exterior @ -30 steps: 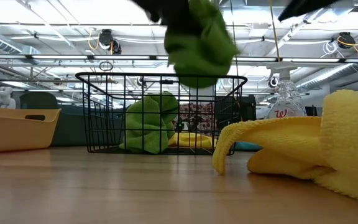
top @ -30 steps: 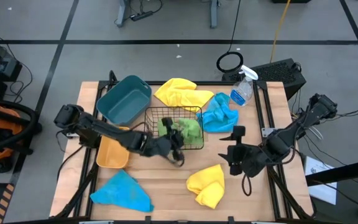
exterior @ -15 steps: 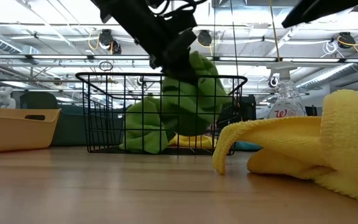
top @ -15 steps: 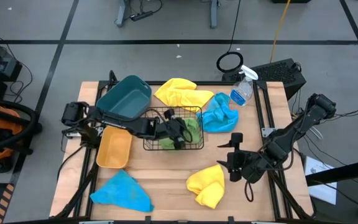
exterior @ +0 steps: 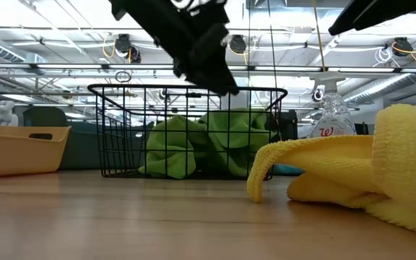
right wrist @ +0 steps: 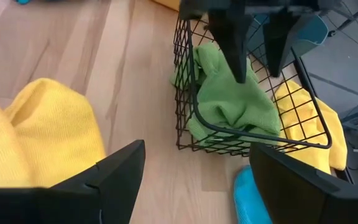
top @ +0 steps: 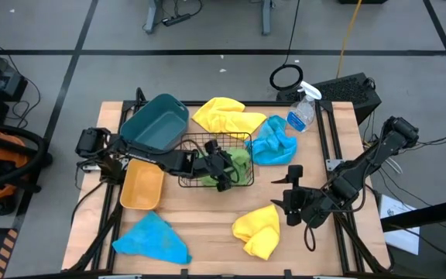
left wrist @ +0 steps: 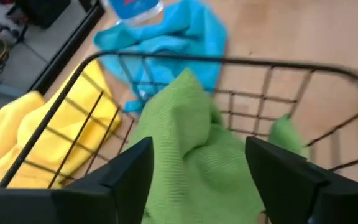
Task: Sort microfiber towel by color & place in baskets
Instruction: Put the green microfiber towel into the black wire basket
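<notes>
Two green towels [exterior: 172, 148] [exterior: 233, 141] lie bunched on the floor of the black wire basket [top: 207, 138] at mid-table. My left gripper [top: 221, 165] hovers open just above the basket's rim, over the green towel [left wrist: 185, 143], touching nothing; the low view shows it [exterior: 219, 72] clear of the cloth. My right gripper [top: 289, 198] waits open at the right, above the yellow towel [top: 258, 230] near the front edge. The teal tub [top: 155, 122] and the yellow-orange bin [top: 141, 186] stand left of the wire basket.
A yellow towel [top: 223, 116] and a blue towel [top: 273, 141] lie behind and to the right of the wire basket. A spray bottle [top: 302, 111] stands at the far right. Another blue towel [top: 153, 239] lies at the near left corner.
My left gripper has lowered a green towel over the basket, rolling its wrist. It has opened and let go. The towel has dropped into the basket beside the other green towel.
</notes>
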